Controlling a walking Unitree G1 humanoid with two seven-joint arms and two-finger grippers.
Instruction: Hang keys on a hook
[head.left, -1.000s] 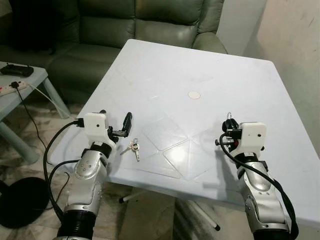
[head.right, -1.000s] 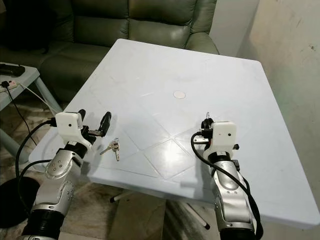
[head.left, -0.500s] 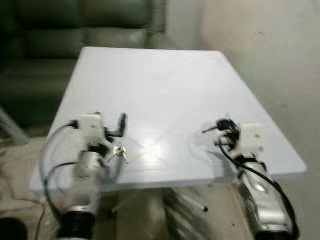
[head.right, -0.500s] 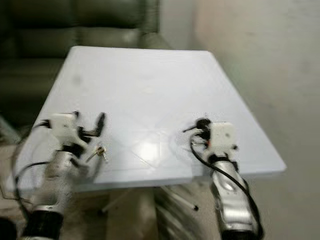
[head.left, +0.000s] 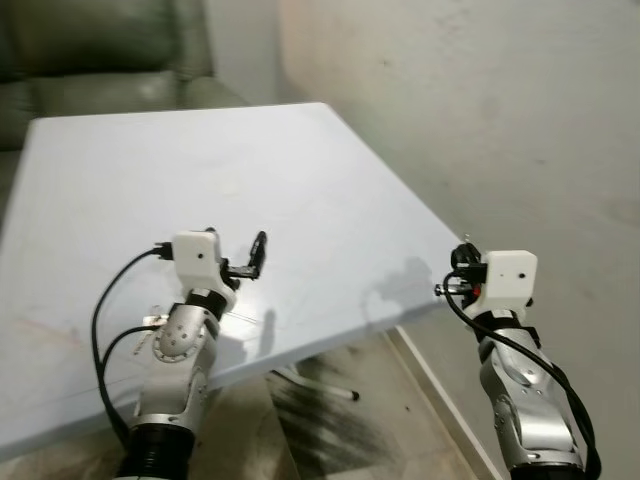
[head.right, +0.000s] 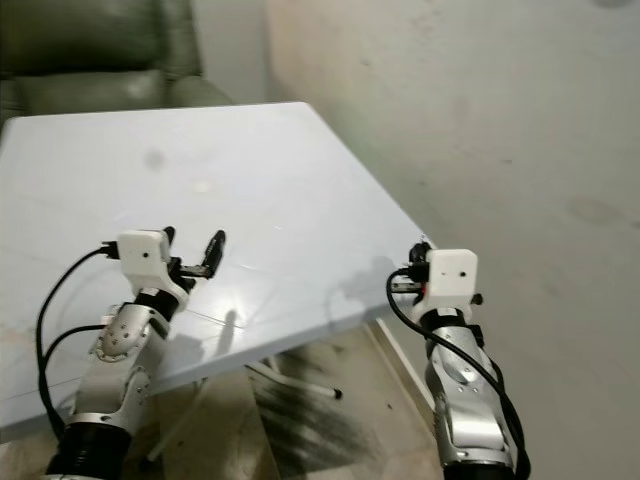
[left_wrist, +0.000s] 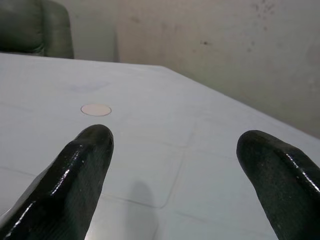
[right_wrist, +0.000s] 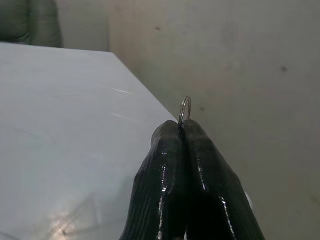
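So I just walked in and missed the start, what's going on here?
The robot stands at the corner of a white table, facing a bare wall. Its right gripper, held off the table's edge, is pinched shut on a small metal ring. Its left gripper hovers open over the tabletop, holding nothing. Something small and metallic, possibly keys, lies on the table beside the left arm.

No readable text, labels, brands, numbers or signs anywhere. White table (head.left: 150, 180): blank surface, one plain round disc (left_wrist: 96, 109), unmarked. Wall (head.left: 480, 120): bare, stains only. White wrist housings on both arms: no lettering that can be made out.
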